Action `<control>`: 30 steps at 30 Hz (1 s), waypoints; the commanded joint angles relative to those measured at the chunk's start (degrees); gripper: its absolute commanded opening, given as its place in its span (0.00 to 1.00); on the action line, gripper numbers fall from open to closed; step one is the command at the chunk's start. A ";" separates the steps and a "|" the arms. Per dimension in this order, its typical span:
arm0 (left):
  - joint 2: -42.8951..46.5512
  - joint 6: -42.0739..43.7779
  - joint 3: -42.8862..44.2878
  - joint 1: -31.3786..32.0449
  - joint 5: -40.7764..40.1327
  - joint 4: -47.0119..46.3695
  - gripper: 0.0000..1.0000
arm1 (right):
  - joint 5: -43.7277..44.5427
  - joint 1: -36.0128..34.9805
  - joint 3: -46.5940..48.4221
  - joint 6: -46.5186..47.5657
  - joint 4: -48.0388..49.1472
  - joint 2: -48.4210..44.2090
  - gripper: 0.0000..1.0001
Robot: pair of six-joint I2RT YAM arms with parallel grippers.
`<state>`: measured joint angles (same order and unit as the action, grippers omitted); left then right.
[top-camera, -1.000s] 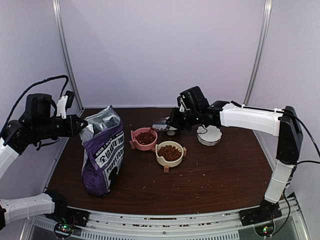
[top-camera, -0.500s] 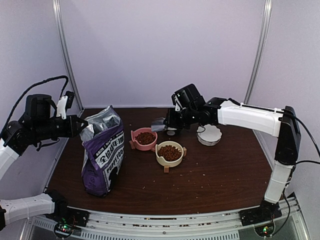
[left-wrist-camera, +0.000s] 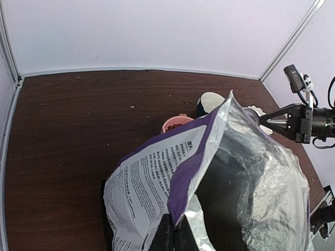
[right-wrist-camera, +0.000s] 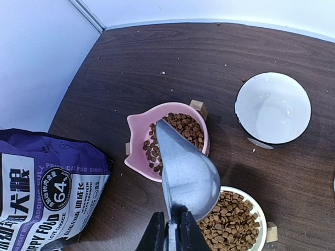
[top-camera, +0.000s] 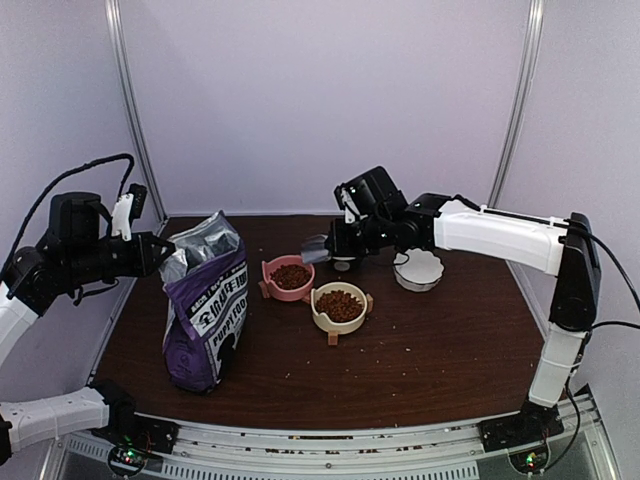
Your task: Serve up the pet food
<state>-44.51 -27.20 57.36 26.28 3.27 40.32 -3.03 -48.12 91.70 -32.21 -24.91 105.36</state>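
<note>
Reddish-brown pet food [top-camera: 291, 274] fills a pink bowl [top-camera: 272, 283] and a cream bowl [top-camera: 322, 313]; it also shows in the right wrist view in the pink bowl [right-wrist-camera: 184, 125] and the cream bowl [right-wrist-camera: 230, 214]. My right gripper [right-wrist-camera: 173, 230] is shut on the handle of a silver scoop [right-wrist-camera: 187, 172], which looks empty and hangs above the pink bowl [right-wrist-camera: 138, 141]. In the top view the right gripper [top-camera: 342, 243] is behind the bowls. My left gripper [left-wrist-camera: 175, 235] is shut on the rim of the open purple-and-white bag [left-wrist-camera: 152, 172], which stands upright [top-camera: 205, 310].
A white empty bowl [top-camera: 418, 270] stands at the back right, and also shows in the right wrist view [right-wrist-camera: 272, 109]. A dark cup [left-wrist-camera: 208, 101] sits behind the pink bowl. Stray kibble lies on the brown table [top-camera: 420, 350]. White walls enclose the table.
My right gripper has risen and shifted slightly to the left with the scoop, still over the pink bowl. The left arm and bag have not moved.
</note>
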 commanded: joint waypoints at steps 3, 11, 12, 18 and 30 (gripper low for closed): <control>0.02 -0.70 -1.79 -0.43 0.51 1.29 0.00 | -0.10 -0.47 0.79 1.06 0.75 -3.42 0.00; -0.04 -1.23 -1.98 -0.44 1.11 0.68 0.00 | -8.50 -2.95 -18.44 -9.70 13.70 -18.37 0.00; -0.05 -1.17 -2.07 -0.42 1.05 0.65 0.00 | -8.79 -3.66 -21.56 -11.39 15.89 -20.02 0.00; -0.03 -1.64 -2.26 -0.41 1.23 0.57 0.00 | -2.38 -10.98 -32.11 -16.31 21.36 -22.16 0.00; 0.80 -2.71 -3.65 -0.44 2.01 0.55 0.00 | 10.78 -19.74 -33.30 -19.16 30.52 -9.56 0.00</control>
<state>-43.44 -29.10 55.57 26.28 3.92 38.57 1.72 -66.63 57.93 -49.82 -0.12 92.42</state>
